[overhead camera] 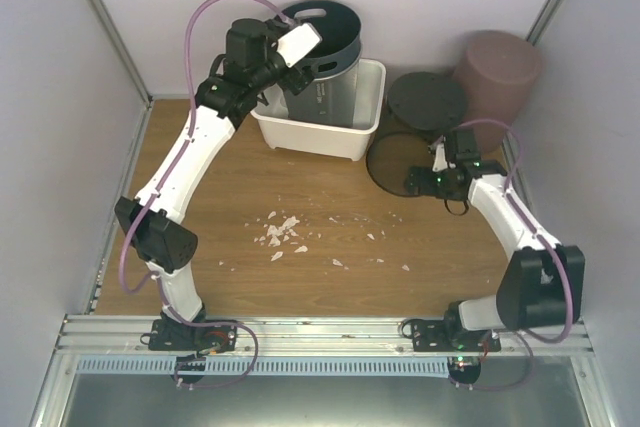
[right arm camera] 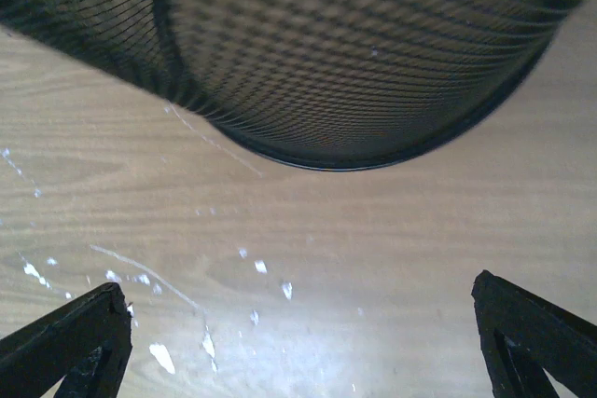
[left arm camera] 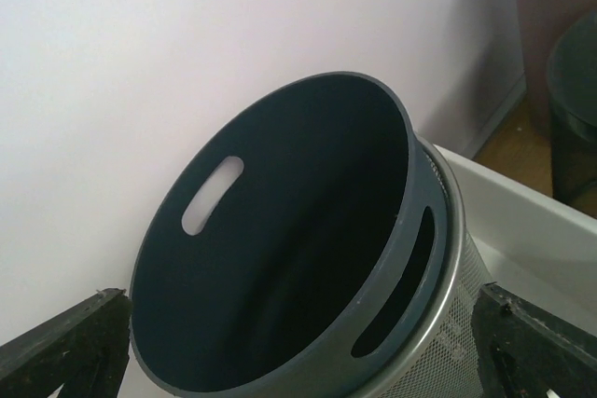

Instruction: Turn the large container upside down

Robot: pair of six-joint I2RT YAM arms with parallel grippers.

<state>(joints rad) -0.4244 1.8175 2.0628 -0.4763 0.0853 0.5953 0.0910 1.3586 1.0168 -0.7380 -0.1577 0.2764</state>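
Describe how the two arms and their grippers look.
The left arm and right arm have white shells, black joints and a looping purple cable each. Small green lights show on the right arm. Gripper fingers are black and wedge-shaped.

Lighting is even and diffuse, from overhead; shadows on the table [overhead camera: 300, 187] are soft. In the left wrist view the wall [left arm camera: 187, 62] is near overexposed and the bin [left arm camera: 280, 277] interior nearly black. In the right wrist view the mesh basket [right arm camera: 354, 53] is blurred.
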